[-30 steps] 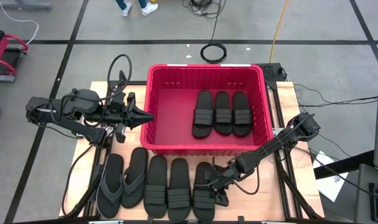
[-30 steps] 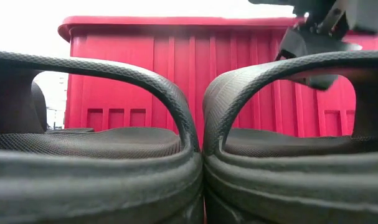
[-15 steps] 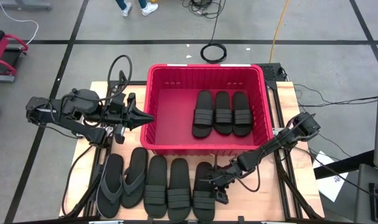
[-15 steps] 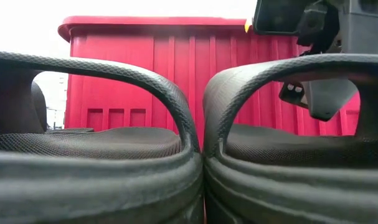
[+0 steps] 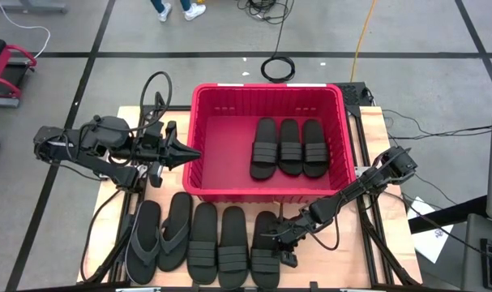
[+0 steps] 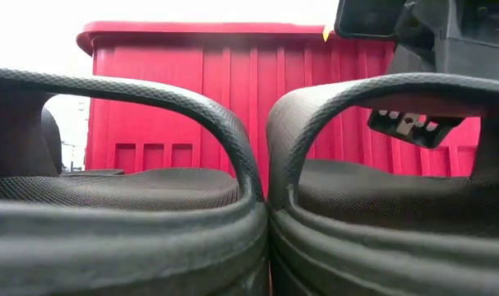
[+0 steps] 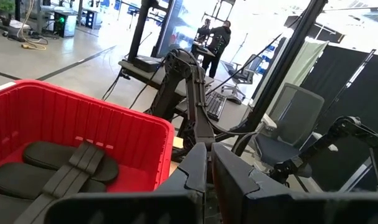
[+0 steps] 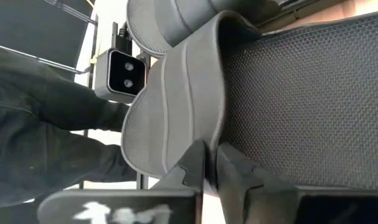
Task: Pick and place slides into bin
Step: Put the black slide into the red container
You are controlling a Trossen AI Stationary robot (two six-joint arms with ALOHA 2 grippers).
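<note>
The table (image 5: 116, 122) is showing as a pale wooden board, sitting on a grey floor marked with dark lines.

The bin (image 5: 198, 130) is occupying the far middle of the table: a large rectangular red plastic crate with ribbed upright walls and small slots under a rolled rim. In the low view its near wall (image 6: 175, 99) is filling the background.

Three black slides (image 5: 289, 148) are lying flat side by side on the bin's floor, toward its right half, each with a wide ribbed strap.

Five more slides are lying in a row on the table just in front of the bin's near wall. The two at the left are black thong flip-flops (image 5: 160, 235); the three to their right are black strapped slides (image 5: 219, 243), touching or nearly touching one another. The low view is showing two of them pressed edge to edge, with pebbled footbeds and arched, finely textured straps.

The right gripper (image 5: 280, 241) is reaching low to the rightmost slide (image 5: 264, 250) in the row; its fingers are sitting together at the edge of that slide's strap, but whether they are pinching it cannot be told.

The left gripper (image 5: 190, 152) is hovering at the bin's left wall, its dark pointed fingers pressed together and holding nothing
</note>
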